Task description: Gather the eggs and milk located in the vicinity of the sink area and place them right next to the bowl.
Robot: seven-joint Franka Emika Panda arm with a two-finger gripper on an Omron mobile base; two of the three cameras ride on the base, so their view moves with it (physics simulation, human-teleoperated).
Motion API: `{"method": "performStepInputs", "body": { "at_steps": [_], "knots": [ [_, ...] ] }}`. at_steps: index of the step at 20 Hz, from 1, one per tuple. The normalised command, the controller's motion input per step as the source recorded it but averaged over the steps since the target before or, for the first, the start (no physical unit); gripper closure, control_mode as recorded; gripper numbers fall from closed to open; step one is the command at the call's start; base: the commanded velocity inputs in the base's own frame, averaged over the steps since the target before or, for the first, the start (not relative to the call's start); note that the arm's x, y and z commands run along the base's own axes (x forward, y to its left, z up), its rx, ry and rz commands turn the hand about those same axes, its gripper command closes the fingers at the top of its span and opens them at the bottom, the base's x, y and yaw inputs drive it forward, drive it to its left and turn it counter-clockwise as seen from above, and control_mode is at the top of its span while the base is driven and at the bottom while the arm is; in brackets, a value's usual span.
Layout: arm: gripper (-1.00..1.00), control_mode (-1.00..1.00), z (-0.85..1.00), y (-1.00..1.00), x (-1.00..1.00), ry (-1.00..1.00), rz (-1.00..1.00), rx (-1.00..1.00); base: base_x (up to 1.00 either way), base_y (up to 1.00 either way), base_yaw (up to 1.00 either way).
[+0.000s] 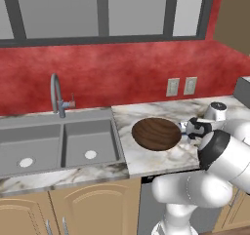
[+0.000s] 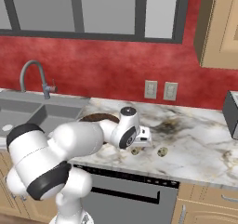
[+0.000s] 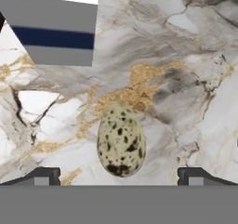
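in the hand view one speckled egg (image 3: 121, 141) lay on the marble counter (image 3: 186, 79), long axis running away from the released, wide-open gripper (image 3: 119, 175). two eggs showed from the right; the other (image 2: 162, 151) lay nearby. beyond, a blue-striped milk carton (image 3: 53, 32) and a round wood-grain bowl (image 1: 156, 133).

2 eggs (image 2: 162, 151) (image 2: 135, 150), 1 bowl (image 1: 156, 133), 1 milk carton (image 3: 52, 30), 2 wall outlets (image 2: 150, 89) (image 2: 170, 91), prob. 1 sink (image 1: 58, 146) w/ 2 basins.
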Motion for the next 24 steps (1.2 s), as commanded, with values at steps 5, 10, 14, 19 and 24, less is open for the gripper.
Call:
{"method": "performStepInputs", "body": {
  "at_steps": [5,10,14,19,24],
  "knots": [
    [-1.00,-1.00,-0.10,0.00,0.14,0.00,0.03,0.00,0.00,0.00,0.00],
    [-1.00,-1.00,-0.05,0.00,0.12,0.00,0.04,0.00,0.00,0.00,0.00],
    [-1.00,-1.00,-0.10,0.00,0.09,0.00,0.03,0.00,0.00,0.00,0.00],
    [-1.00,-1.00,-0.12,0.00,0.05,0.00,0.01,0.00,0.00,0.00,0.00],
    [1.00,-1.00,-0.10,0.00,0.00,0.00,0.00,0.00,0.00,0.00,0.00]
  ]
}}
